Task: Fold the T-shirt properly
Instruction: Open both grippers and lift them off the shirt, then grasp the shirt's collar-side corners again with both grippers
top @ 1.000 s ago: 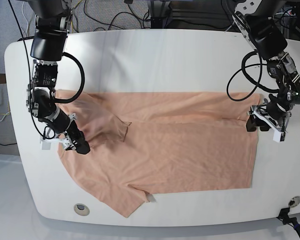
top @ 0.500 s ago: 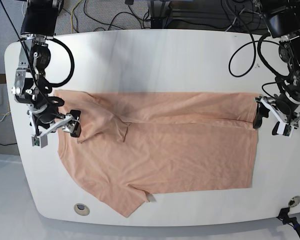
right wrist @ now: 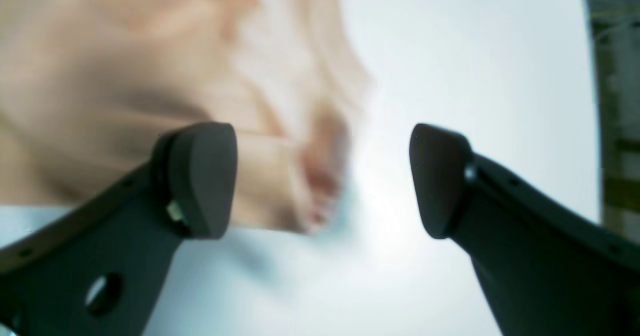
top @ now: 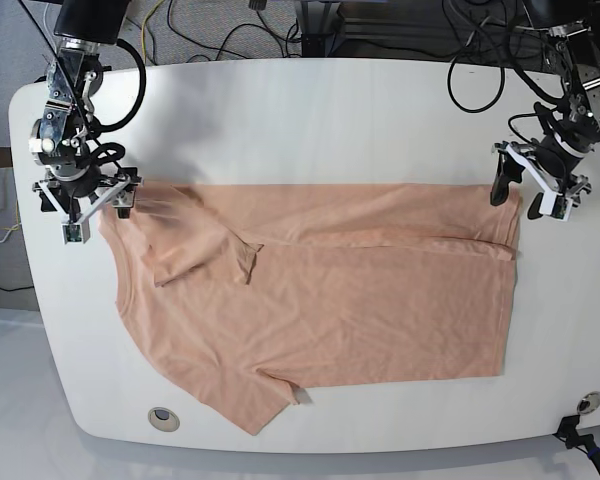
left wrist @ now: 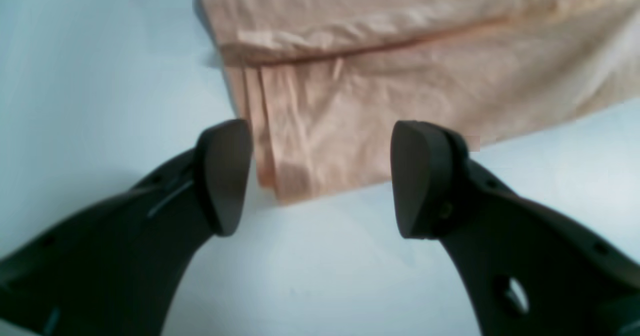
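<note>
The peach T-shirt [top: 320, 300] lies spread flat on the white table [top: 310, 120], with its upper edge folded over in a long band and one sleeve folded in at the left. No smiley print shows. My left gripper [top: 517, 197] is open at the shirt's far right corner. In the left wrist view the open gripper [left wrist: 320, 176] straddles the folded corner of the shirt [left wrist: 400, 75] without gripping it. My right gripper [top: 95, 215] is open at the shirt's far left corner. In the right wrist view this gripper [right wrist: 320, 176] is open over the blurred shirt edge [right wrist: 125, 75].
Cables [top: 230, 35] hang behind the table's back edge. A round grommet hole [top: 161, 417] sits at the front left and another [top: 588, 403] at the front right. The table's curved edge is close to my right gripper.
Both grippers moved toward the back of the table, the right from the folded sleeve to the far left corner, the left to the far right corner. Both stay open.
</note>
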